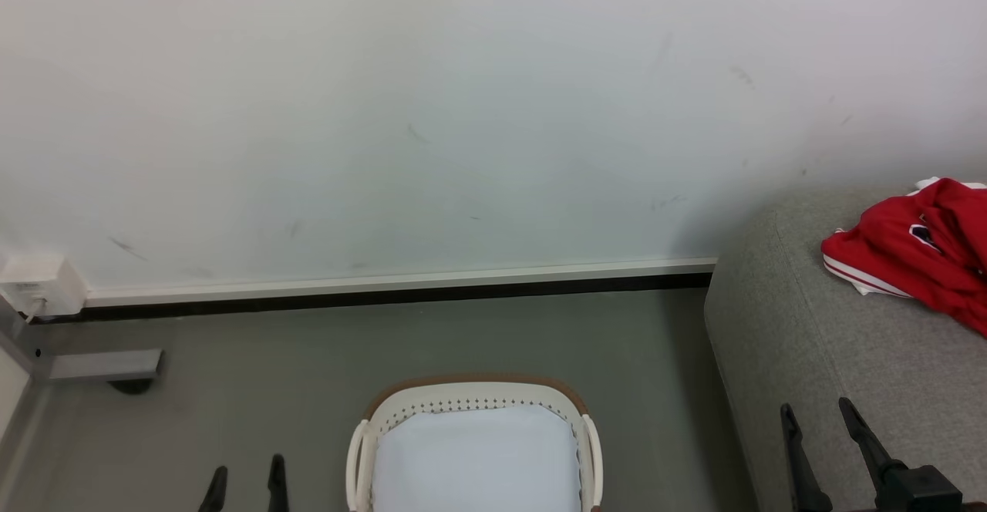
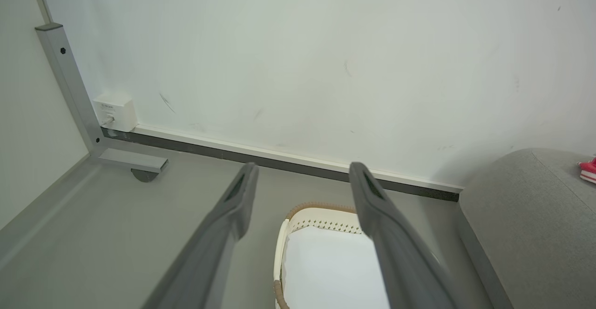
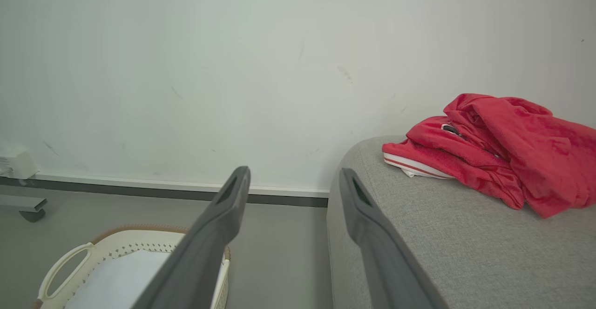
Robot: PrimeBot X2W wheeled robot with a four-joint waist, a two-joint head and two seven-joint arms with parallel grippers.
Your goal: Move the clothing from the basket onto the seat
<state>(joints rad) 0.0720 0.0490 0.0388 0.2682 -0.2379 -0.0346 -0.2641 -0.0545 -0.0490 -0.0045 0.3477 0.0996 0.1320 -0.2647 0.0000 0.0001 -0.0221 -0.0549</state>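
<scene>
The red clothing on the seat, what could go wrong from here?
The clothing lies bunched near the rounded corner of the seat, so it might slide off. The open right gripper hovers at the seat's edge; a careless sweep could drag the pile. The near end of the basket is out of frame, so a leftover garment might go unnoticed.

Ahead of the left gripper [image 2: 303, 167], past its fingertips, a white wall [image 2: 326, 57] rises, matt and evenly lit, marked with a few faint dark scuffs. At its base a white skirting board [image 2: 279, 152] runs above a dark strip and meets the smooth grey floor [image 2: 116, 225]. Far to the gripper's left, a white socket box [image 2: 115, 111] sits on the wall just above the skirting. Beside it stands a grey metal post [image 2: 65, 76], whose foot bar [image 2: 132, 160] rests on a dark caster [image 2: 144, 175].
</scene>
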